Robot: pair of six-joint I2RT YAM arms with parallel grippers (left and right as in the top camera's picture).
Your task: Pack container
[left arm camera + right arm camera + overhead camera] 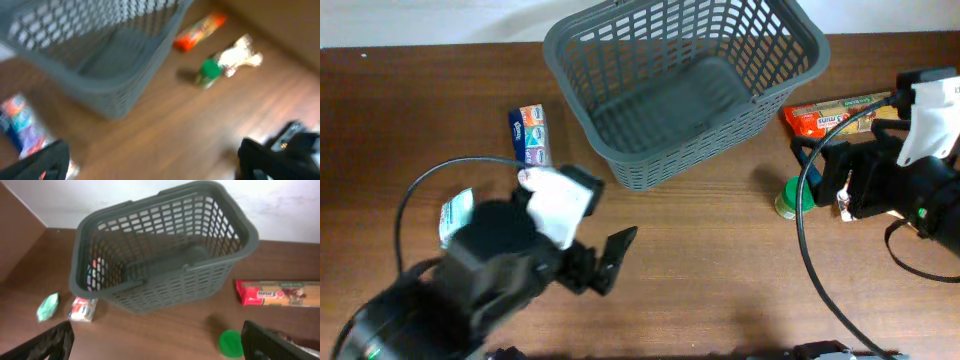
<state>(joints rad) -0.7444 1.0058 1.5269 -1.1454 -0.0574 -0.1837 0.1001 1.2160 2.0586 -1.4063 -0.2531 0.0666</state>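
Empty container (650,165) at the far middle of the counter (720,290), long axis crosswise; right pincer (156,330) and left pincer (152,150) are shown spread wide, holding nothing, the right held high above the table, well clear of the green-capped bottle (788,198).

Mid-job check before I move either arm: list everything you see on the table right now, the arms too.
basket: 1, dark grey, far centre of the table, empty
carton: 1, blue, white and orange, just left of the basket
sachet: 1, teal and white, near left, partly hidden by the left arm
long packet: 1, orange-red, just right of the basket
bottle: 1, green cap, front right of the basket, upright
crinkly bag: 1, pale, beside the bottle, mostly under the right arm in the overhead view
table: 1, brown wood
left gripper: 1, black, near left, open, holding nothing
right gripper: 1, black, right side, open, holding nothing
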